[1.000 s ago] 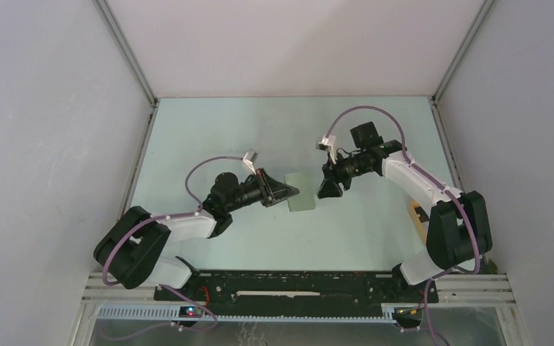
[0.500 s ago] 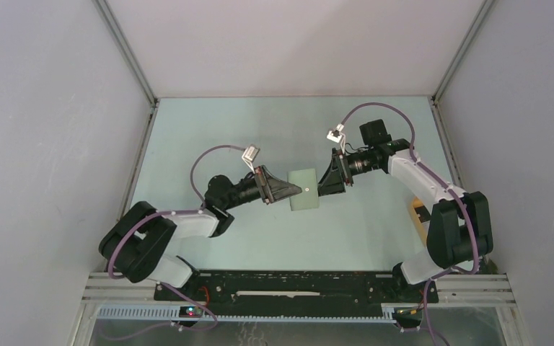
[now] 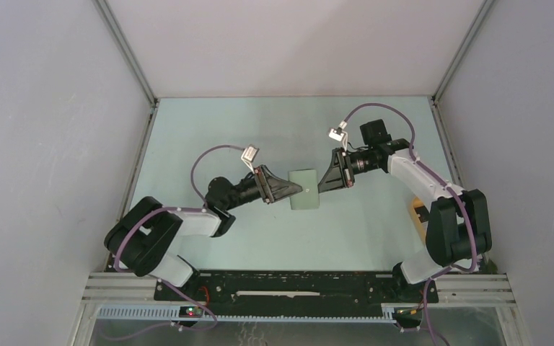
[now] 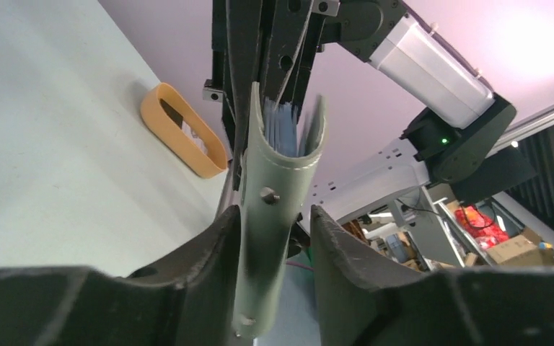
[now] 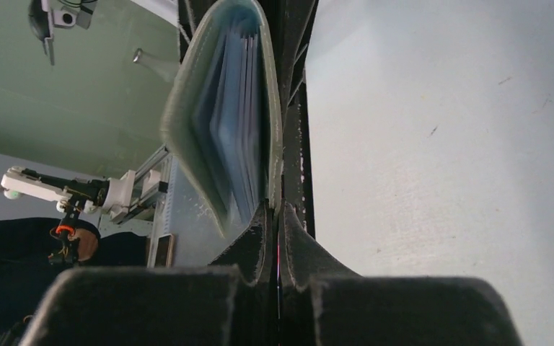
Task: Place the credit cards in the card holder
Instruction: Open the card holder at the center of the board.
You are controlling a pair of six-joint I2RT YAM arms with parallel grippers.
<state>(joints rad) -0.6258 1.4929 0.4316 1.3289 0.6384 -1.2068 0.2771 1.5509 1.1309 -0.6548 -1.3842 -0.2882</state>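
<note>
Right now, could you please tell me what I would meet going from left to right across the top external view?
left pincer → card holder → right pincer → tan tray

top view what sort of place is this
Probably a lab robot cell: left arm and right arm on a black base plate, plain white wall panels enclosing the pale table.
</note>
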